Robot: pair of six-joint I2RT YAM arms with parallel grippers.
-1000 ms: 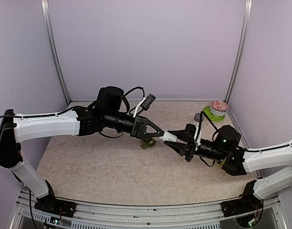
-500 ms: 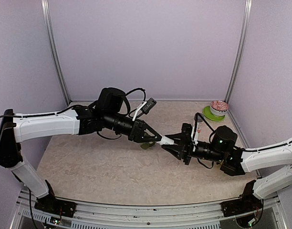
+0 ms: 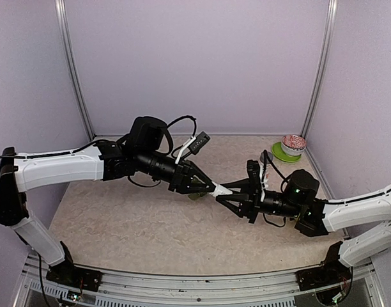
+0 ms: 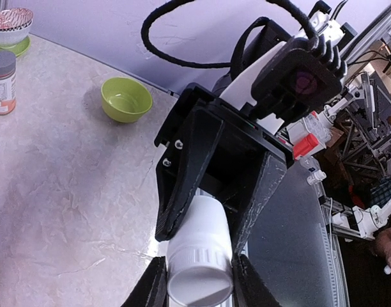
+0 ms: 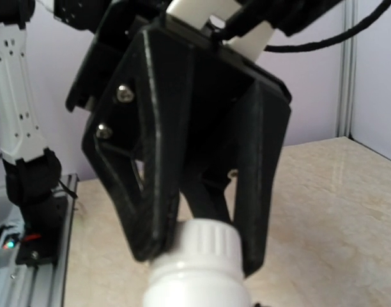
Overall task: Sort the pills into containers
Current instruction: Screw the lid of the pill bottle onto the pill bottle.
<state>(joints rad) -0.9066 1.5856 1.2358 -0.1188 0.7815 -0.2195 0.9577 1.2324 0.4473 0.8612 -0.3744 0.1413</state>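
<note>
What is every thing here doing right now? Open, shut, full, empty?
white bottle: cap on, gripped at both ends
left gripper: shut on white bottle
right gripper: shut on white bottle
green bowl: upright, empty
small jar: upright, lid on
patterned bowl: upright on green saucer

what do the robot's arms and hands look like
The left arm and right arm have white shells with black joints. The left hand and right hand are black, angular two-finger wedges. A black cable loops over each wrist; green lights glow at the arms' bases.
</note>
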